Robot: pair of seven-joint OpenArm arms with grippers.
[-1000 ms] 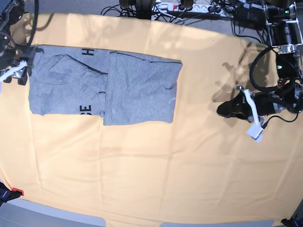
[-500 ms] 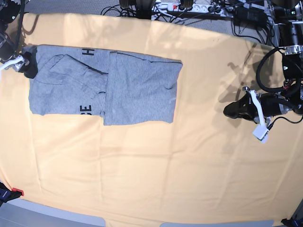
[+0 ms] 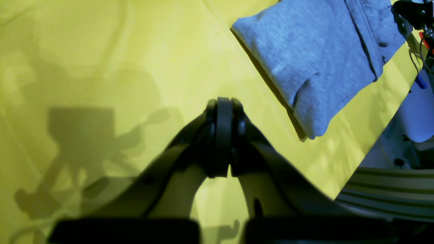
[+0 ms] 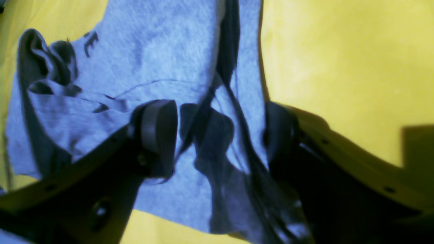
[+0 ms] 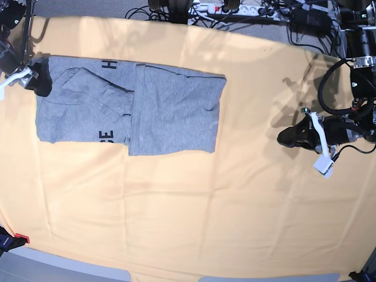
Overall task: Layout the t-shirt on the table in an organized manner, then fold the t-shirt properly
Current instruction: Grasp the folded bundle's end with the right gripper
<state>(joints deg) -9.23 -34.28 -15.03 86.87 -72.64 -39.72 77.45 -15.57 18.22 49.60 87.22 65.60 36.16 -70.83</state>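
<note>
While the t-shirt [image 5: 129,108] lies part-folded on the surface [image 5: 188,205], long axis left-right, right fingers [image 4: 217,135] gape empty over its left end; left fingers [image 3: 222,135], pressed closed, sit well right.

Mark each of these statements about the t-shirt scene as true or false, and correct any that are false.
1. The t-shirt lies partly folded on the table, with black letters showing. True.
2. The left tool is wide open. False: its jaws are shut together, with nothing between them.
3. The right tool is open over the shirt's edge. True.
4. The left tool is gripping the shirt's sleeve. False: it is over bare tablecloth, apart from the shirt.
5. The shirt sits in the middle of the table. False: in the base view it lies toward the far left part.
</note>
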